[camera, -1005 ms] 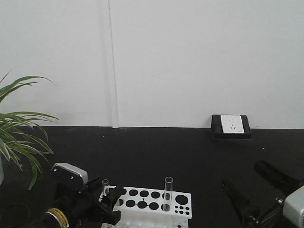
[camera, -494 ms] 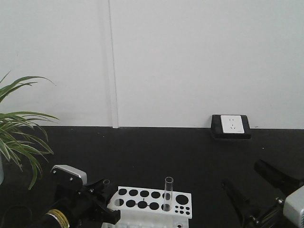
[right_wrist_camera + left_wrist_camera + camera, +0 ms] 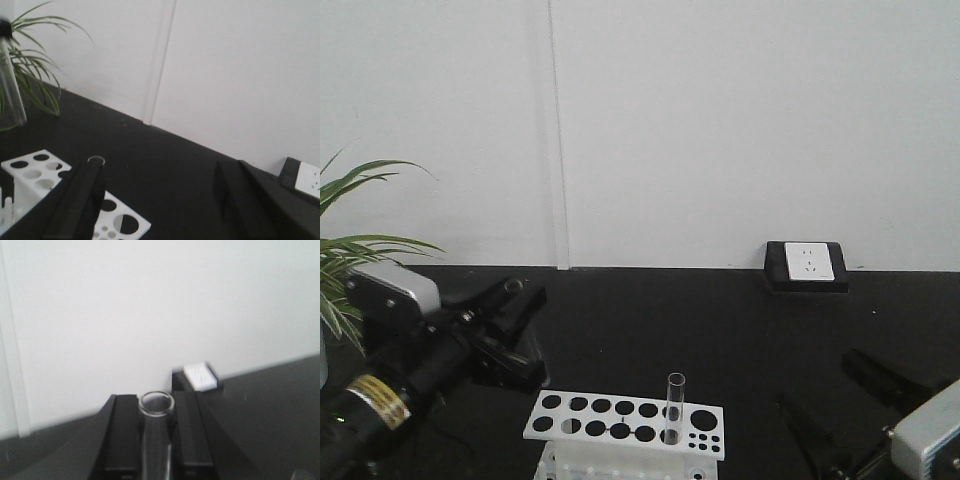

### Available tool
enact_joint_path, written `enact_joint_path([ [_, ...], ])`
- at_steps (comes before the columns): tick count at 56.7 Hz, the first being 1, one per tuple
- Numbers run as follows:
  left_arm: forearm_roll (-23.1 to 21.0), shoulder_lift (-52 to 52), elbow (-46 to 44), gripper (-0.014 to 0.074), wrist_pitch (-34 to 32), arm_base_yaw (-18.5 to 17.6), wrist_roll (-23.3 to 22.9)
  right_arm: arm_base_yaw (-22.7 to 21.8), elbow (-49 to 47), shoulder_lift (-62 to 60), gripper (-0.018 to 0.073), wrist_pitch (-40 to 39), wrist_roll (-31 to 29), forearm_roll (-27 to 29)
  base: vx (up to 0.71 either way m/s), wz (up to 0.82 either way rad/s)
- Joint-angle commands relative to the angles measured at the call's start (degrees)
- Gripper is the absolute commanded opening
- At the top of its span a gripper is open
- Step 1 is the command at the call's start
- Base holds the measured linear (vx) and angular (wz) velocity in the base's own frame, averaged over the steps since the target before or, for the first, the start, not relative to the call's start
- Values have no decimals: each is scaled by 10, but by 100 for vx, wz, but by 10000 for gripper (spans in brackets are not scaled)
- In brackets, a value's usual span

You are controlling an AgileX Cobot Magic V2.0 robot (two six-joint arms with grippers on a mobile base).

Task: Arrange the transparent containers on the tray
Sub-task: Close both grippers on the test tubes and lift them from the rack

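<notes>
Left wrist-mounted view has the left gripper (image 3: 157, 407) clamped on a test tube (image 3: 156, 440), the glass lying between both black fingers (image 3: 122, 435), its open rim just past their tips.

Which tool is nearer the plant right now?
Left. The left tool, gripping a test tube, is just beside the plant; the right tool is far across, beyond the rack.

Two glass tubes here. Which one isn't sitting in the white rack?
The tube pinched in the left gripper, held in the air. The other tube stands upright in the rack.
</notes>
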Motion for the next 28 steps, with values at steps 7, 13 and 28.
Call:
enact_joint_path([
  [7, -8, -151, -17, -1, 71, -4, 4, 1, -18, 77, 512, -118, 63, -69, 0, 0],
  [13, -6, -197, -17, -1, 129, -4, 4, 1, -35, 142, 512, -175, 101, -110, 0, 0],
  [28, -6, -238, -17, -1, 186, -4, 4, 1, -129, 265, 512, -211, 167, -165, 0, 0],
])
